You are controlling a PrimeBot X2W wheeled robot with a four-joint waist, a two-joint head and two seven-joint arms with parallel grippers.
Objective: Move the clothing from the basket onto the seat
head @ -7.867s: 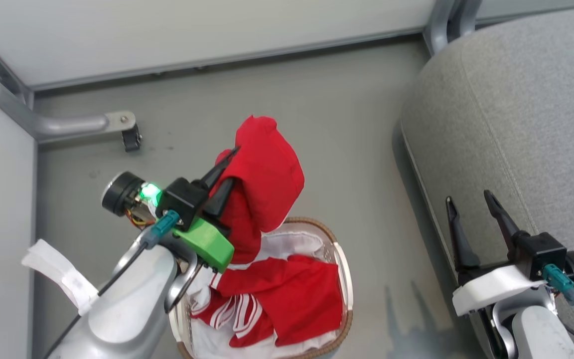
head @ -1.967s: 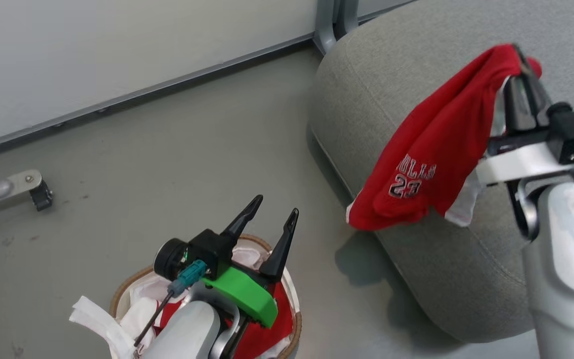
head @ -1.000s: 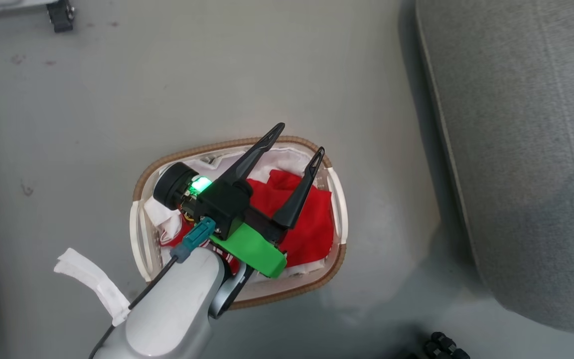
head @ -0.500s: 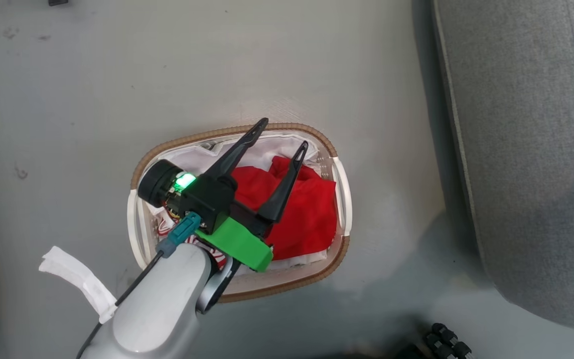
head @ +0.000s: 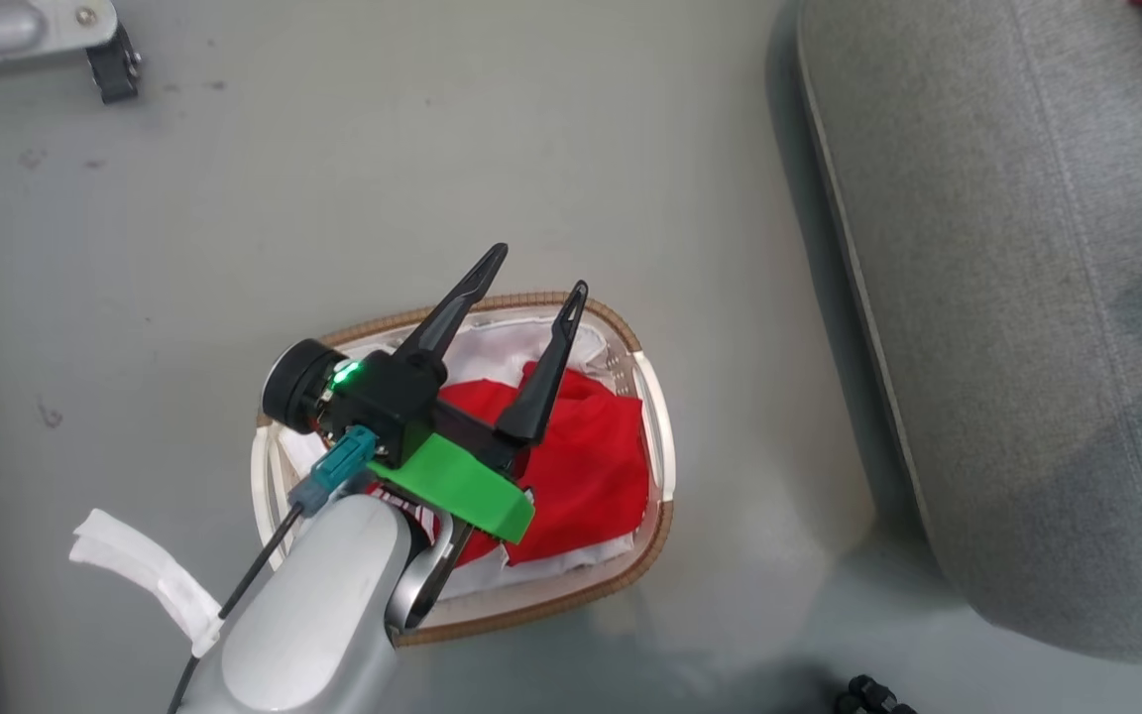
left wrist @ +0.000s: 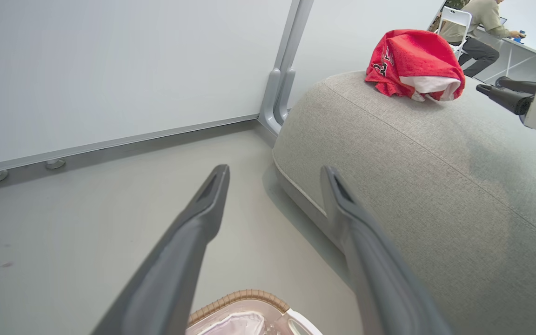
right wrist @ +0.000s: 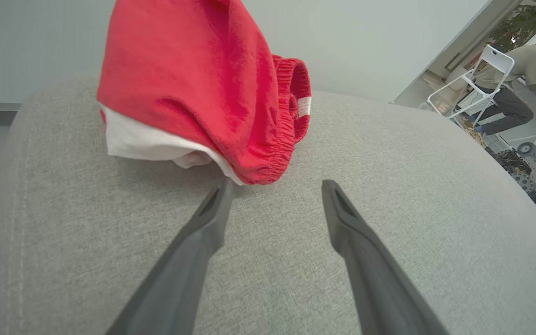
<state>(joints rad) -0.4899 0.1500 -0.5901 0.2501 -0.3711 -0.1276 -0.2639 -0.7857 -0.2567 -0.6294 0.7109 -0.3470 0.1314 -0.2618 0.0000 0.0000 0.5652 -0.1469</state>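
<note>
Two red pieces of clothing are showing. One red piece [head: 591, 466] is lying inside the basket [head: 658, 436], on top of the white cloth liner [head: 492, 347]. The other one, the red shorts [right wrist: 203, 88] with a white band, is sitting in a heap on top of the seat [right wrist: 389, 209]. The basket is standing on the grey floor [head: 333, 149], near the seat but not touching it.

The left gripper [head: 541, 268] is hanging over the basket. Its two dark fingers are spreading wide apart and are holding nothing. They are pointing toward the far rim of the basket.

The right gripper [right wrist: 277, 184] is hovering just over the seat. It is wide open too, and it is holding nothing. One of its fingertips is sitting right by the edge of the shorts, and it is hard to tell if they are touching.

Far off past the seat, a person [right wrist: 528, 56] is sitting on a white chair [right wrist: 493, 58]. A small black wheel [head: 115, 69] is resting on the floor, well apart from the basket.
</note>
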